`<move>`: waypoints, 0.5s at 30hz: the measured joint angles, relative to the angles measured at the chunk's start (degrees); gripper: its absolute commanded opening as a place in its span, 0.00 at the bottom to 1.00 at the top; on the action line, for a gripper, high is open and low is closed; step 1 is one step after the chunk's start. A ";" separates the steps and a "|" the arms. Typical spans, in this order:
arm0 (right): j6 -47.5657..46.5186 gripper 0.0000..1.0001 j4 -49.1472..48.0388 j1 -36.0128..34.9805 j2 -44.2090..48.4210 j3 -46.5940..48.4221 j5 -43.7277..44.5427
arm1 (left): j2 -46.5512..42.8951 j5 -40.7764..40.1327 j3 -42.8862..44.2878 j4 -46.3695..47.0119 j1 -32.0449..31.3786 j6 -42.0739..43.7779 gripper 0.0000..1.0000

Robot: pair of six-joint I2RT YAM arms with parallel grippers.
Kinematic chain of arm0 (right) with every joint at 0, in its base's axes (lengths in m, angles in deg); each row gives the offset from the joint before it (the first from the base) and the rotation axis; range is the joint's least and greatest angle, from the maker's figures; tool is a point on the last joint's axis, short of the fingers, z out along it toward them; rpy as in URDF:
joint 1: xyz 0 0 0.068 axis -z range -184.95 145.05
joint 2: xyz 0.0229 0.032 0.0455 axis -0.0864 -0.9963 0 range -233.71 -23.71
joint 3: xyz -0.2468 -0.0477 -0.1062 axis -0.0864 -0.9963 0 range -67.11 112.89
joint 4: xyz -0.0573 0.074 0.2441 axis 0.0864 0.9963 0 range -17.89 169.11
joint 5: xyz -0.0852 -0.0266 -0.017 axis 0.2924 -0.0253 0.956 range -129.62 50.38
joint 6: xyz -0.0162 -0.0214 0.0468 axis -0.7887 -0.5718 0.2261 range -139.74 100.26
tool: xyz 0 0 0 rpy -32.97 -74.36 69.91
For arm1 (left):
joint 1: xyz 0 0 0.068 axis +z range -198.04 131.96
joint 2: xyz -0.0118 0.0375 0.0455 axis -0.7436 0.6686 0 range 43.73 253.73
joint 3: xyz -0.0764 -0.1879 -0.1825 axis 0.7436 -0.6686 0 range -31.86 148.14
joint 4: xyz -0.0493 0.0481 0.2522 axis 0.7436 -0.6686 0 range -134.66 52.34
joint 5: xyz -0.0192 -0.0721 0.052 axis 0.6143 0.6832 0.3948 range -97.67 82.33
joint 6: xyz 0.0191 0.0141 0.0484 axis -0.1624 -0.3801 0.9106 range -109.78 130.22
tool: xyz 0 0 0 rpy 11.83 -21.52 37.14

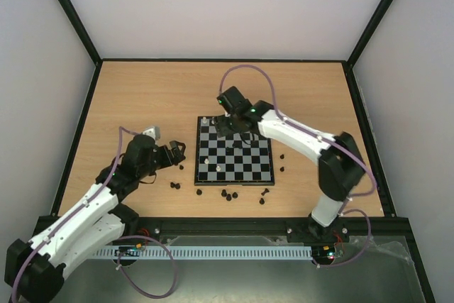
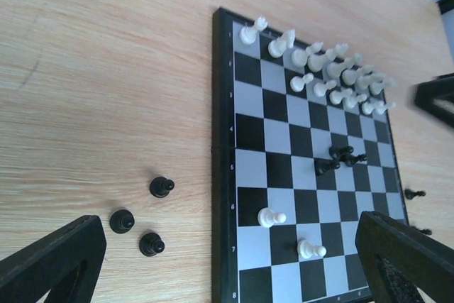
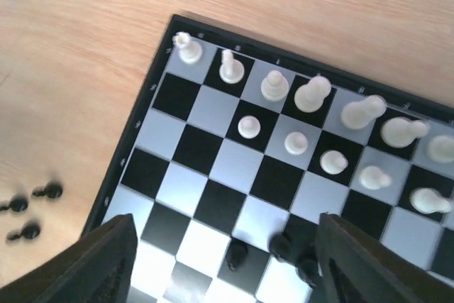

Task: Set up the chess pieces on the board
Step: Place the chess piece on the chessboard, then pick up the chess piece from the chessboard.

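- Wooden table (image 1: 142, 97) carries the board (image 1: 245, 166), lying flat near its middle.
- White pieces (image 3: 273, 84) fill two rows along the board's far edge, and I see two stray white pieces (image 2: 271, 216) toward its near-left corner.
- Black pieces (image 2: 339, 157) cluster mid-board, while loose black pieces (image 1: 227, 194) sit on the wood by the near edge.
- Right gripper (image 3: 227, 260) hangs over that cluster, jaws parted, gripping nothing.
- Left gripper (image 1: 174, 155) hovers left of the board, spread wide, empty.

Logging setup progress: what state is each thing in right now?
board: flat on the table, partly set
left tool: open, empty
right tool: open, empty, above the board
white pieces: two far-edge rows with gaps; two stray nearer
black pieces: three mid-board, others off-board on the table
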 measured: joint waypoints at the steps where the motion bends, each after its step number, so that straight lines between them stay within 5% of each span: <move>1: 0.55 0.88 -0.28 0.00 2.43 -1.29 -0.20 | 0.76 0.22 0.24 0.26 0.00 0.20 0.99; 2: 0.72 0.99 -1.11 0.00 5.18 -3.08 -0.52 | 2.64 0.70 0.59 0.63 -0.07 0.55 1.00; 13: 5.90 0.99 -9.94 -0.02 30.82 -27.56 -4.55 | 26.62 -0.55 13.46 -1.46 -9.33 5.20 1.00; 15: 6.36 0.99 -10.32 -0.02 33.05 -29.88 -4.07 | 30.12 -1.95 16.17 -2.54 -12.07 5.73 0.93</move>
